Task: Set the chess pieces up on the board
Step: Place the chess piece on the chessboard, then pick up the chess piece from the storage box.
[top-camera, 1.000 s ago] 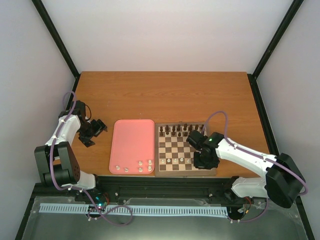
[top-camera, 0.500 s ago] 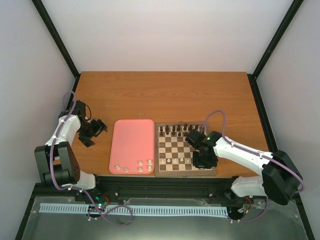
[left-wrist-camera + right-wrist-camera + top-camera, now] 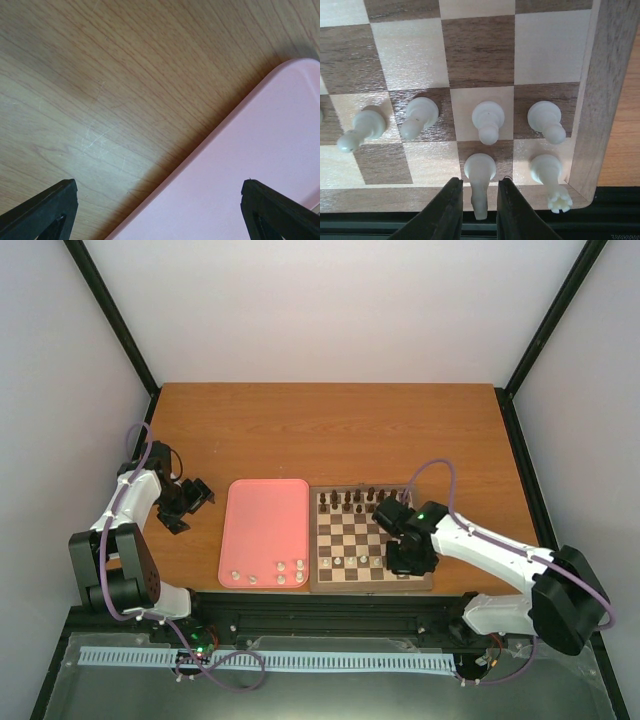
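- Two claws to report. My right gripper (image 3: 480,182) has its jaws slightly parted, with a thin gap on each side of the white piece (image 3: 480,170) between them, so it is released, not pinched.
- Just right of that claw is a crowned white piece (image 3: 547,176). Four more chess pieces (image 3: 487,120) line the row ahead on the board (image 3: 605,100).
- My left gripper (image 3: 157,184) is spread wide over the table (image 3: 100,75) beside the pink tray (image 3: 260,150).

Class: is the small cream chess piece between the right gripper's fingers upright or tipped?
Upright: the cream chess piece stands on its round base, like the neighbouring cream pieces.
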Available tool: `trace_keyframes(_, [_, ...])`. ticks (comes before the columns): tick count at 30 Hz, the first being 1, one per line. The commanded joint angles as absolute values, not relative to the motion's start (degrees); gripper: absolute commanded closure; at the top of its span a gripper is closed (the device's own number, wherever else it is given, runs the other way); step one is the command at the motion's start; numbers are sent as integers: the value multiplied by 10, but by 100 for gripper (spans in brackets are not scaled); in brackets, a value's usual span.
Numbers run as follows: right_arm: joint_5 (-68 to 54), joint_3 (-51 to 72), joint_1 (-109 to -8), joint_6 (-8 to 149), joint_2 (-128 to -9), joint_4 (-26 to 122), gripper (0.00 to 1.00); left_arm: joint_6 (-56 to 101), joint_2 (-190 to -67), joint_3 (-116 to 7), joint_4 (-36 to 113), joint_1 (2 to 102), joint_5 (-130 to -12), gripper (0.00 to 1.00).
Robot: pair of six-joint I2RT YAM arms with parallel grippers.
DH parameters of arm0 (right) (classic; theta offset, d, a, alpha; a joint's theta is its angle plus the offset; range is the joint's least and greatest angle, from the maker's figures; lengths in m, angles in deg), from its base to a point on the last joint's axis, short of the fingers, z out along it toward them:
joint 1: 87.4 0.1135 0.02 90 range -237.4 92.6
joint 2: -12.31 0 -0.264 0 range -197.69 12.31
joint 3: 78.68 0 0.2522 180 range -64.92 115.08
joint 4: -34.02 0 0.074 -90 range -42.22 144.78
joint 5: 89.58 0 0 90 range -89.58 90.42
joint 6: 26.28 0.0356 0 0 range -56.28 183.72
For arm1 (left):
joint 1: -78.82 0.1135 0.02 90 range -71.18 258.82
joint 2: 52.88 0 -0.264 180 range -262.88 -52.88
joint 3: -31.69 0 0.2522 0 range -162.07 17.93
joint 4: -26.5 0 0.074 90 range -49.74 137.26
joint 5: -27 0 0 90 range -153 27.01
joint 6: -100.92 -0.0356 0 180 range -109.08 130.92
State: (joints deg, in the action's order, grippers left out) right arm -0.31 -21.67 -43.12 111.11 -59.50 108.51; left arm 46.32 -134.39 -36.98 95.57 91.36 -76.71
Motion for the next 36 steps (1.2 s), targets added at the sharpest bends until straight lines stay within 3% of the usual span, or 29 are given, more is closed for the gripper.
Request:
trace_keyframes(1, [-2, -193, -437, 1113, -565, 1104, 80, 468, -1341, -381, 952, 915, -767, 0])
trace_keyframes(3, [-5, -181, -437, 1109, -555, 1111, 79, 468, -1341, -381, 953, 915, -767, 0])
trace_keyframes(7, [-4, -147, -435, 1103, -539, 1146, 68, 469, -1340, -381, 953, 915, -768, 0])
trace_keyframes(14, [18, -43, -406, 1101, -556, 1194, 57, 469, -1339, -380, 953, 915, -768, 0])
trace_keyframes(20, [25, 146, -332, 1026, -727, 1175, 44, 468, -1340, -382, 954, 914, -767, 0])
trace_keyframes(26, [11, 310, -280, 927, -912, 1139, 44, 469, -1344, -383, 952, 915, -769, 0])
trace_keyframes(36, [-73, 456, -222, 820, -1106, 1116, 45, 470, -1340, -379, 951, 915, -774, 0])
